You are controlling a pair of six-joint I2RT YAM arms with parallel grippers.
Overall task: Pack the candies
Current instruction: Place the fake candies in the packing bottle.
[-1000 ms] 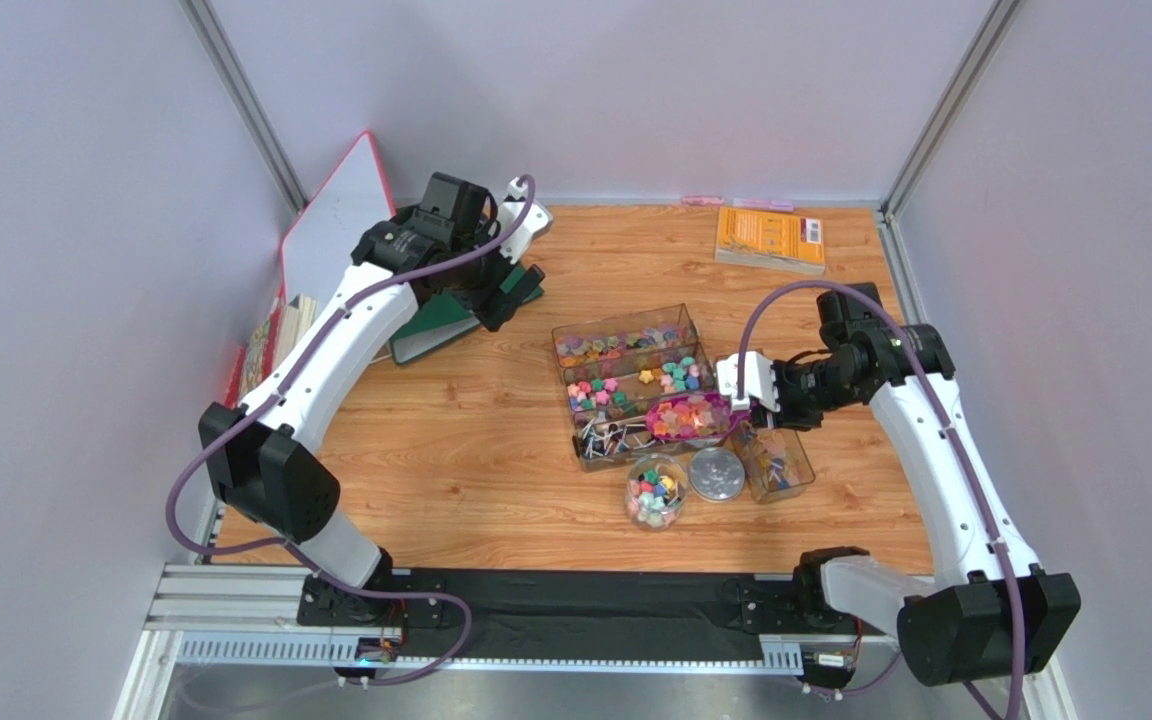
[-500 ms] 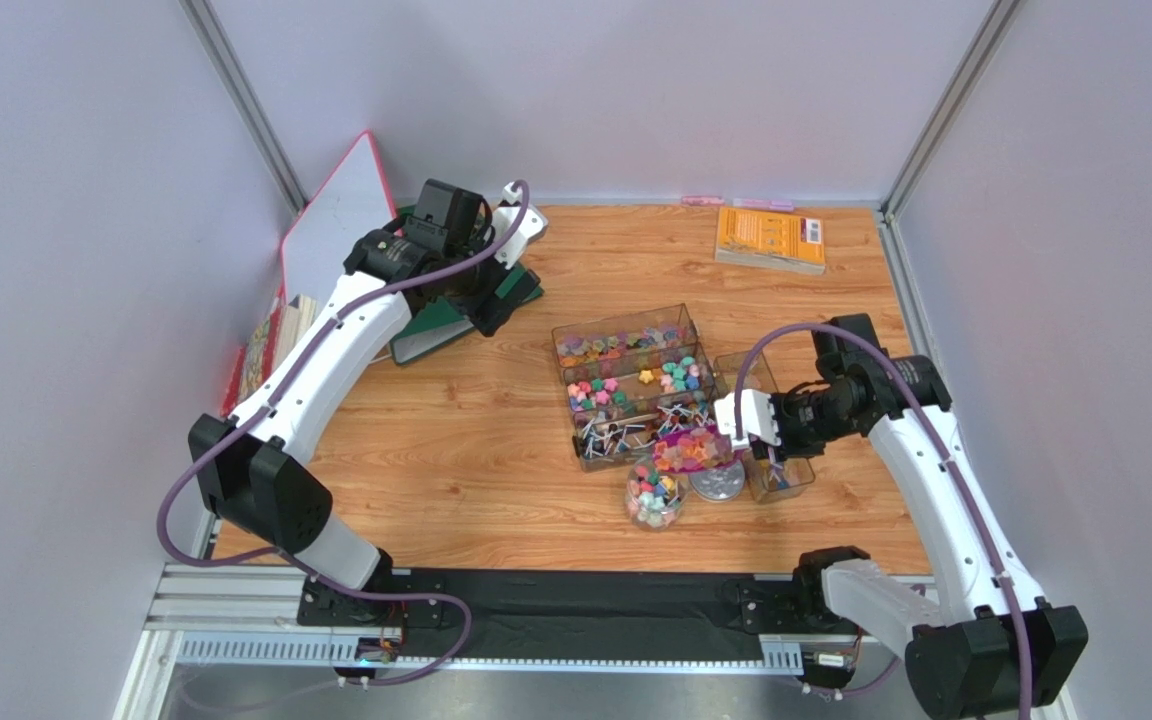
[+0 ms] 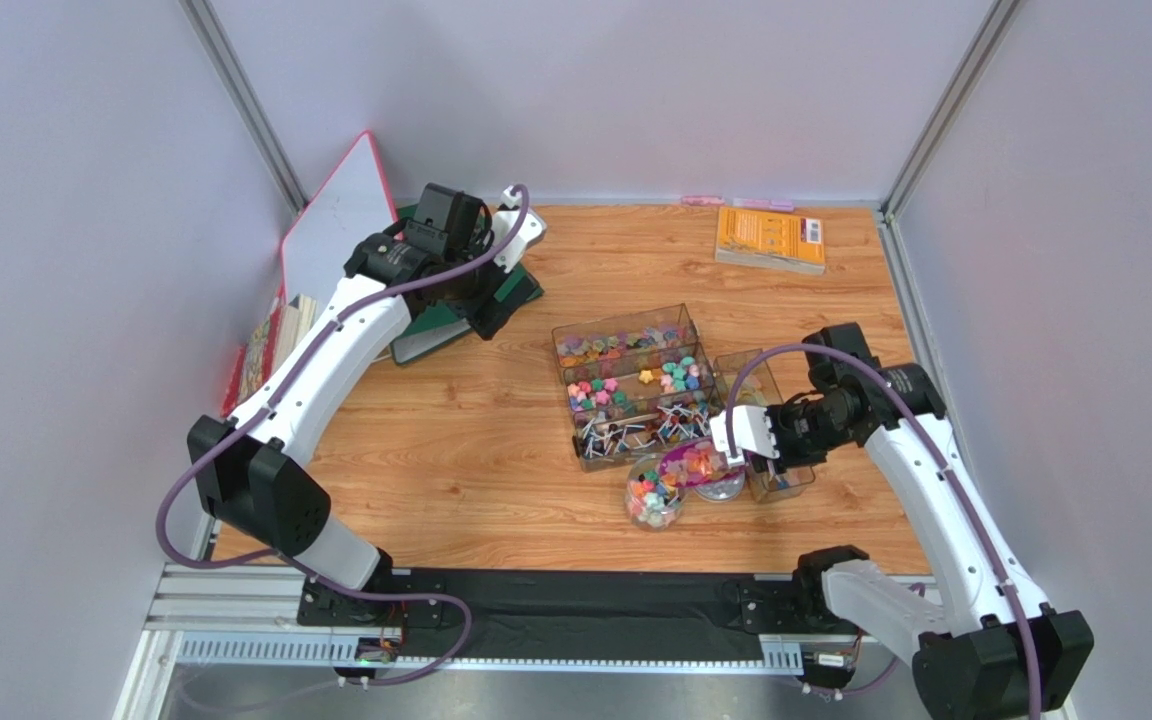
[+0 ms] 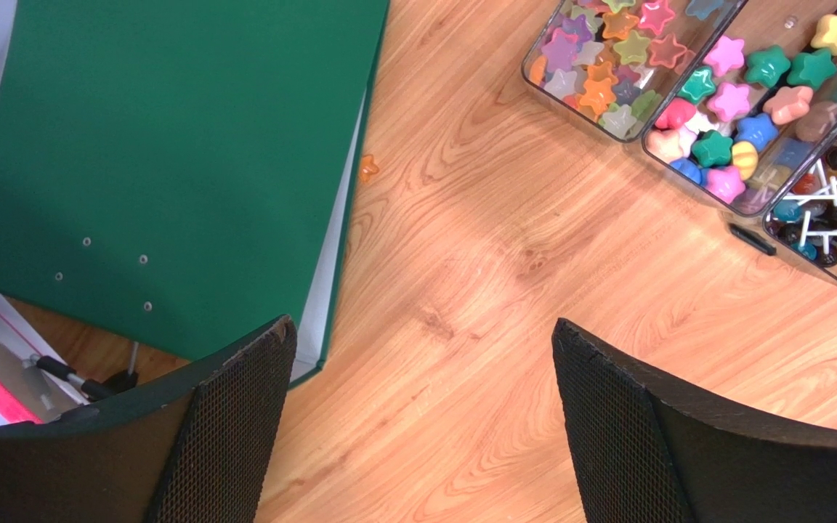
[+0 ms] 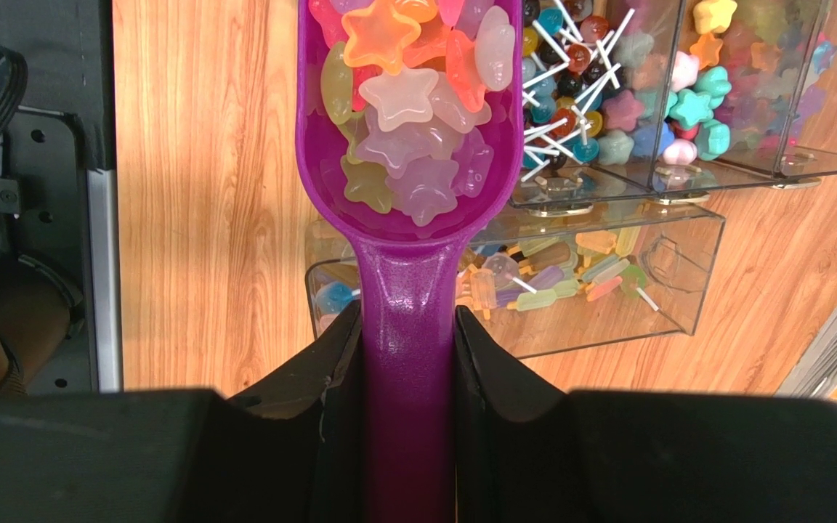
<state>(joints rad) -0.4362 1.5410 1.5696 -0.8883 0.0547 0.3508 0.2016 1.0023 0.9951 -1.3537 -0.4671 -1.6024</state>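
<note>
Now, L pincer point(image 4: 421, 340) hangs wide open & empty over the table point(image 4: 477, 272) nr its far-left corner, just beside green folder point(image 4: 172, 153). Mid-table, clear tray point(image 4: 639, 133) holds most candies point(image 4: 718, 98): stars in some compartments, stick ones in another. Toward the near edge, R pincer point(image 5: 409, 349) is clamped tight on purple scoop point(image 5: 407, 272) by its handle. Scoop bowl is heaped w/ star candies, right by round jar point(image 3: 656, 498), itself part-filled w/ more.
</note>
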